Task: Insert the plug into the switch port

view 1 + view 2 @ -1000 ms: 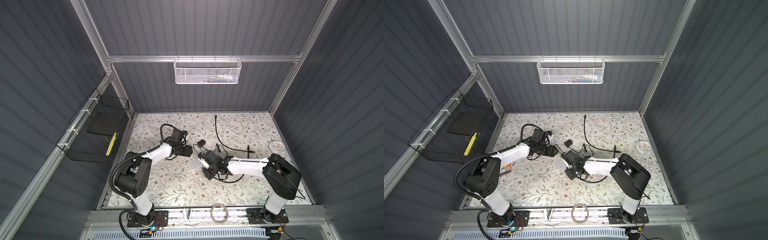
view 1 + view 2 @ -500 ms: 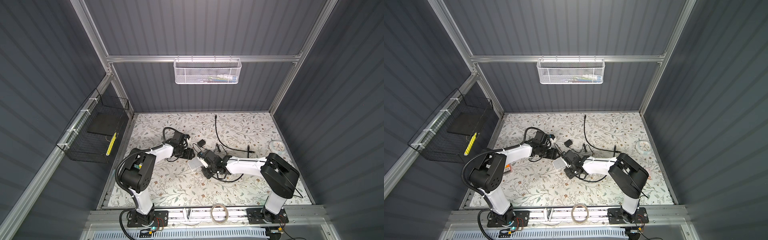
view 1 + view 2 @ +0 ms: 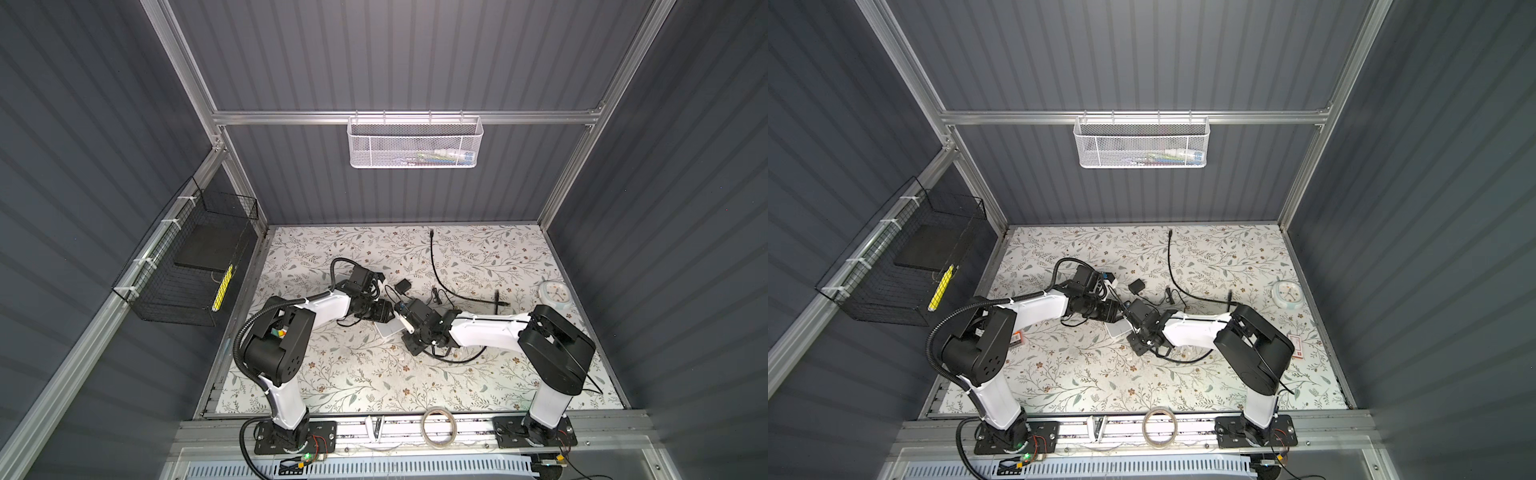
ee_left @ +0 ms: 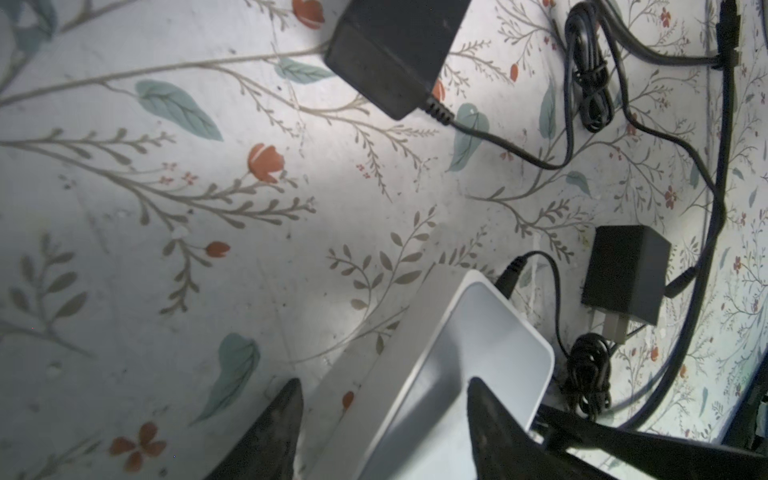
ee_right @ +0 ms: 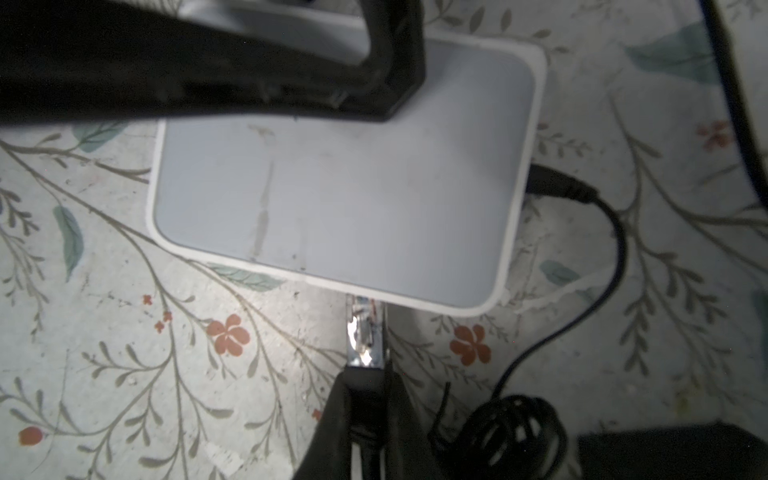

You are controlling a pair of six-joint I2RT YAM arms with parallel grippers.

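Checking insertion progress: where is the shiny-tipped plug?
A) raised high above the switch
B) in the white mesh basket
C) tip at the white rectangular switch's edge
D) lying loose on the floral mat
C: the right gripper pinches the shiny-tipped plug, tip against the edge of the white rectangular switch.

Floral-patterned tabletop (image 3: pixel 353 374) carrying a white switch (image 5: pixel 340 195) near its middle, a black power adapter (image 3: pixel 402 286) and long black cable (image 3: pixel 432 253) behind it, a round white clock (image 3: pixel 555 293) at right
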